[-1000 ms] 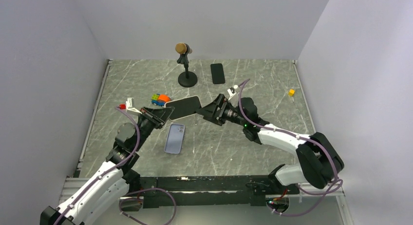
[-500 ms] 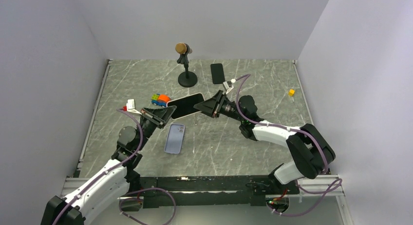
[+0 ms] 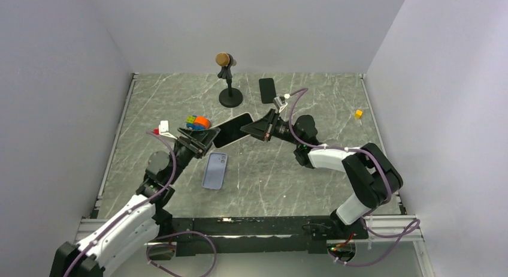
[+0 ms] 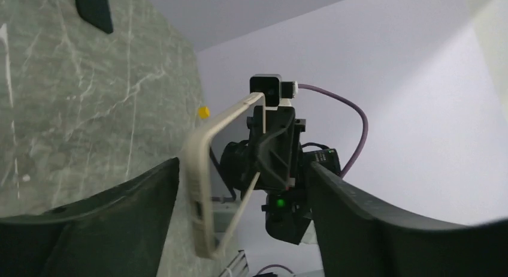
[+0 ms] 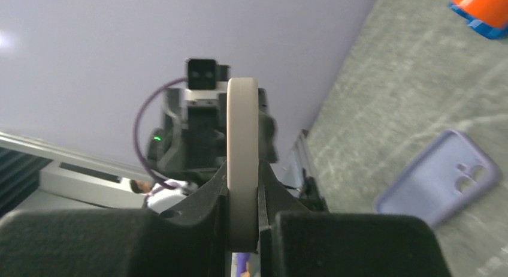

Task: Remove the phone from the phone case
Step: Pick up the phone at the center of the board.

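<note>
A phone [image 3: 230, 130] with a cream edge and a dark screen hangs in the air above the middle of the table. My right gripper [image 3: 247, 131] is shut on its right end; in the right wrist view its cream edge [image 5: 242, 139] sits clamped between my right gripper's [image 5: 242, 187] pads. My left gripper [image 3: 206, 142] stands open around the phone's left end, and the left wrist view shows the phone [image 4: 200, 169] between the spread left gripper [image 4: 242, 169] fingers, apart from the right one. A lilac phone case [image 3: 215, 169] lies flat on the table below, and the case [image 5: 440, 184] also appears in the right wrist view.
A black stand with a brown ball top [image 3: 227, 79] rises at the back. A second black phone [image 3: 268, 90] lies beside it. Orange and blue toy blocks [image 3: 197, 122] sit left of the held phone. A yellow cube [image 3: 358, 114] lies at the far right.
My right gripper has closed on the phone's right end and my left gripper has opened off its left end. The phone's right end has risen slightly.
</note>
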Available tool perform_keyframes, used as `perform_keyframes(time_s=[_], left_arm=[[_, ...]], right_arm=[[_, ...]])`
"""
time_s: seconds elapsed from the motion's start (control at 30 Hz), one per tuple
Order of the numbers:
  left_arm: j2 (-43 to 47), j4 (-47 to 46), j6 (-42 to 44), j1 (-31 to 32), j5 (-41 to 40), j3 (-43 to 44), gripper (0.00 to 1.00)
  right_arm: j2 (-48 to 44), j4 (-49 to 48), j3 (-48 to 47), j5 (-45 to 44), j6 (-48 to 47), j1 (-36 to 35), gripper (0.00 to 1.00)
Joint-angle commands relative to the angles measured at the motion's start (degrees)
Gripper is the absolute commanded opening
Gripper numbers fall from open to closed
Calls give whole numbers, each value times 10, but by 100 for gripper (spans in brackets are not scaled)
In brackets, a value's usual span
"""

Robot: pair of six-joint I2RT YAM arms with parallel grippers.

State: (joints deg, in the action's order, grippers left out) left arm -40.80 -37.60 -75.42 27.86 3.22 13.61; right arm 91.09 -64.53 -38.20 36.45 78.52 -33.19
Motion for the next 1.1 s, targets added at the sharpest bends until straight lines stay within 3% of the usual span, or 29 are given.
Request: perform_keyframes(time_s=[0.0, 0.07, 0.13, 0.33, 0.43, 0.53, 0.63, 0.77, 1.0, 1.07], left_arm=[[72, 347, 142, -2, -46, 101, 94], [79, 471, 218, -12, -86, 151, 98], [71, 509, 301, -26, -79, 187, 99], [-48, 479, 463, -97, 272, 263, 96], [-116, 497, 500, -98, 373, 293, 99], [-149, 413, 472, -91, 466, 270, 99], [-179, 370, 464, -44, 492, 276, 97], [-213, 394, 485, 12, 491, 303, 77], [-230, 382, 472, 14, 512, 297, 41], [-229, 344, 455, 16, 531, 289, 18]], right_arm=[[-52, 127, -24, 88, -108, 59, 0], [-59, 237, -53, 151, -175, 84, 0], [-55, 381, -104, 209, -272, 100, 0], [-71, 701, -196, 269, -531, 104, 0], [-80, 734, -209, 281, -558, 101, 0], [-78, 725, -214, 300, -548, 91, 0], [-83, 688, -213, 304, -518, 75, 0], [-83, 634, -213, 315, -483, 62, 0], [-90, 617, -216, 337, -471, 60, 0], [-96, 600, -210, 335, -456, 60, 0]])
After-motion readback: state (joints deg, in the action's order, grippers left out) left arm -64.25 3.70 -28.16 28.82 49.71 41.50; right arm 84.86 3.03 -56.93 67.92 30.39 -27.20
